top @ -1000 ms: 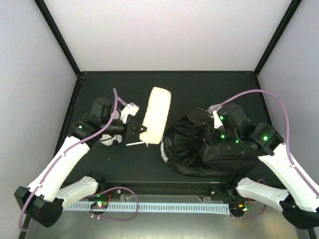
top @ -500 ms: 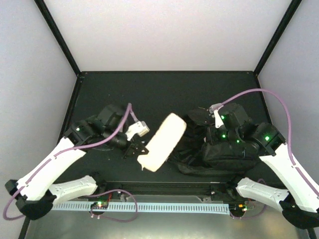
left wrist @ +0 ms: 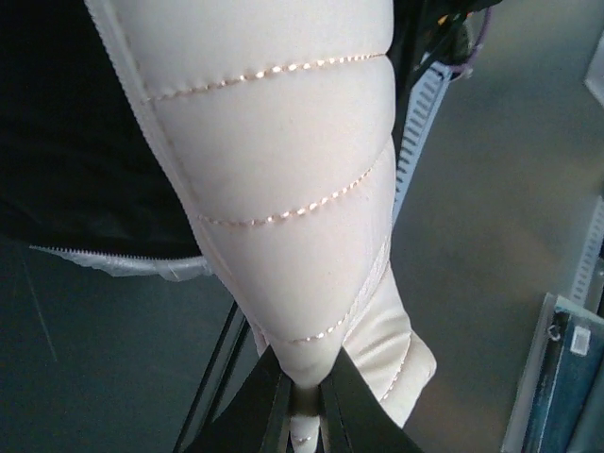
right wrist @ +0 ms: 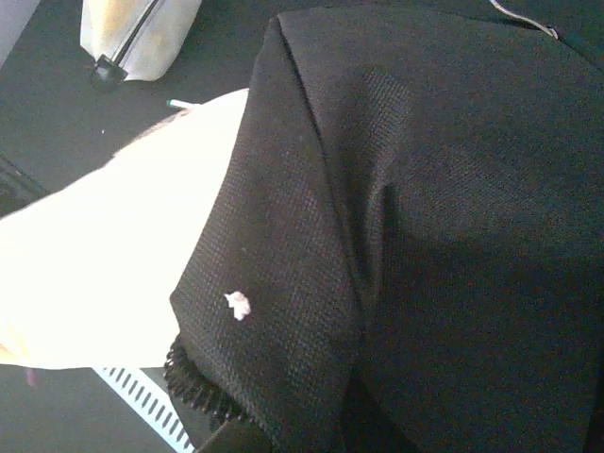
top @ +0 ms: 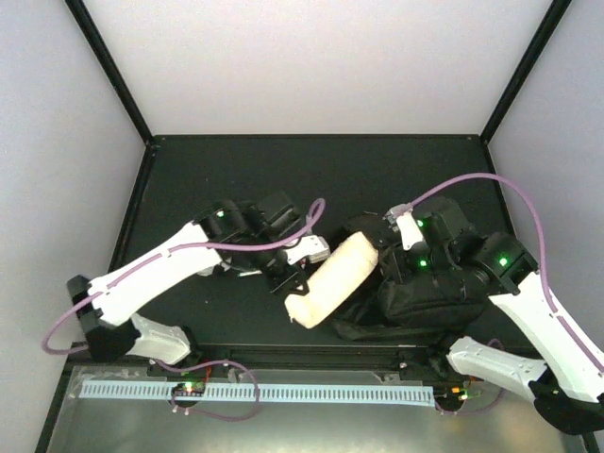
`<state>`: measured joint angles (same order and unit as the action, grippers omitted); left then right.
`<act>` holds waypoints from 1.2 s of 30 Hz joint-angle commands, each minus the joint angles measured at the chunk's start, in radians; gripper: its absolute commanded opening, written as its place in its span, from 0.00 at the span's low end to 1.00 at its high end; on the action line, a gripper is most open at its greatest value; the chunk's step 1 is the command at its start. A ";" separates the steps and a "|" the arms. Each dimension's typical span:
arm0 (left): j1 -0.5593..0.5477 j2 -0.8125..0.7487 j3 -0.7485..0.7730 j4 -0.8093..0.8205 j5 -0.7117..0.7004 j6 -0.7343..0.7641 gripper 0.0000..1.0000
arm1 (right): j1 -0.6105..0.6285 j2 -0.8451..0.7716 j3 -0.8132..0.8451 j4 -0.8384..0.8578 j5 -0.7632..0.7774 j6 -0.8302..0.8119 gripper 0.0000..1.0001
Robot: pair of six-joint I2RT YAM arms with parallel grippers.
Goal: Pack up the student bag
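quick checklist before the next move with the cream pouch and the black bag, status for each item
1. Hold of the left jaws on the cream quilted padded pouch: ok, pinched shut on its narrow end.
2. Pouch lined up with the large black fabric backpack: ok, its far end sits under the bag's fabric edge.
3. Grip of the right jaws on the opening: cannot tell, black fabric fills the right wrist view.
4. Room inside the backpack: cannot tell, the interior is hidden.
5. Path clear of the small whitish plastic pouch: ok, it lies apart from the bag.
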<state>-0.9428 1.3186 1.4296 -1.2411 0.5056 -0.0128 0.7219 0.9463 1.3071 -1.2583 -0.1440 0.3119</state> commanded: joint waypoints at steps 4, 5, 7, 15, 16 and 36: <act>-0.059 0.176 0.113 -0.090 -0.099 0.043 0.02 | 0.002 -0.028 0.000 0.110 -0.071 -0.005 0.03; -0.061 0.184 0.116 -0.092 -0.109 0.039 0.02 | 0.002 -0.032 0.000 0.114 -0.070 -0.005 0.03; -0.063 0.197 0.121 -0.093 -0.123 0.034 0.02 | 0.002 -0.040 -0.002 0.122 -0.068 -0.005 0.03; -0.070 0.293 0.220 0.018 -0.113 -0.006 0.02 | 0.002 -0.035 -0.022 0.157 -0.134 -0.014 0.03; -0.073 0.313 0.239 0.038 -0.114 -0.021 0.01 | 0.002 -0.037 -0.028 0.168 -0.140 -0.009 0.03; -0.083 0.549 0.318 0.316 -0.349 -0.193 0.02 | 0.002 -0.128 -0.110 0.360 -0.258 0.033 0.03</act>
<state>-1.0264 1.8019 1.7512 -1.1351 0.2897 -0.1341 0.6926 0.8577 1.1721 -1.0760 -0.1703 0.3481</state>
